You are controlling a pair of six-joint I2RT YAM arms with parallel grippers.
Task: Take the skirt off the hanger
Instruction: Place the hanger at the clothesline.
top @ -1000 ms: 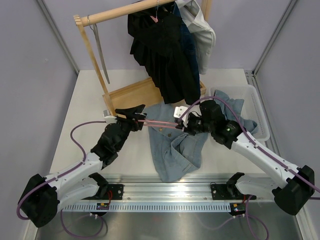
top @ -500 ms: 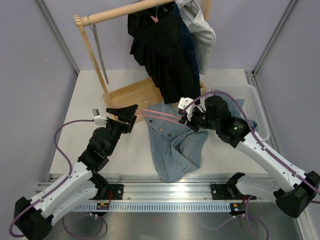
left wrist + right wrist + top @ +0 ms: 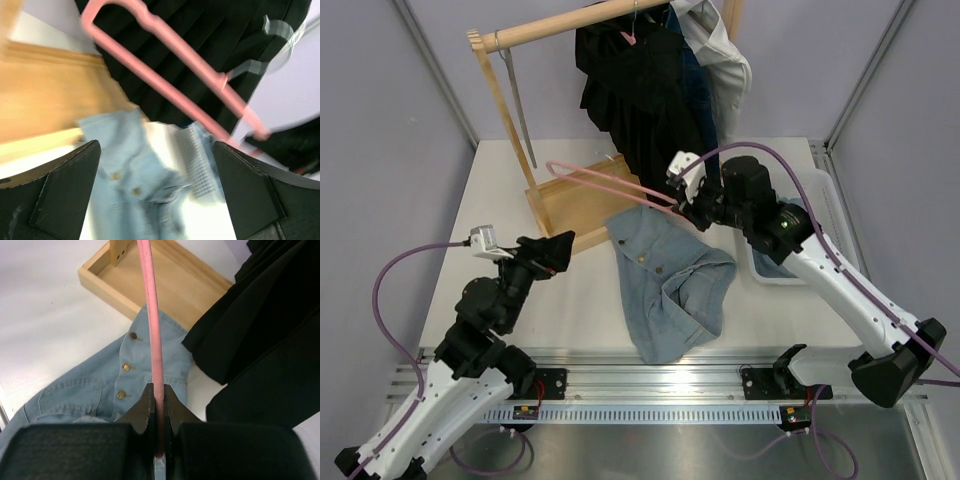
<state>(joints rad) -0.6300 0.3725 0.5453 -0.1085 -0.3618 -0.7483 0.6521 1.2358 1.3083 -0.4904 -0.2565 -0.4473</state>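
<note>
Pink hanger [image 3: 151,315] clamped by right gripper [image 3: 156,390]; left gripper [image 3: 155,145] gapes wide.

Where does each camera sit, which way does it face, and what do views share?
Top external: above, behind the robot, looking down at the table; left arm and right arm show.
Left wrist: faces the pink hanger and black clothes; left gripper, jaws open, at bottom corners.
Right wrist: looks down along the hanger; right gripper, jaws shut, pinches it.
All share the hanger and denim skirt.
</note>
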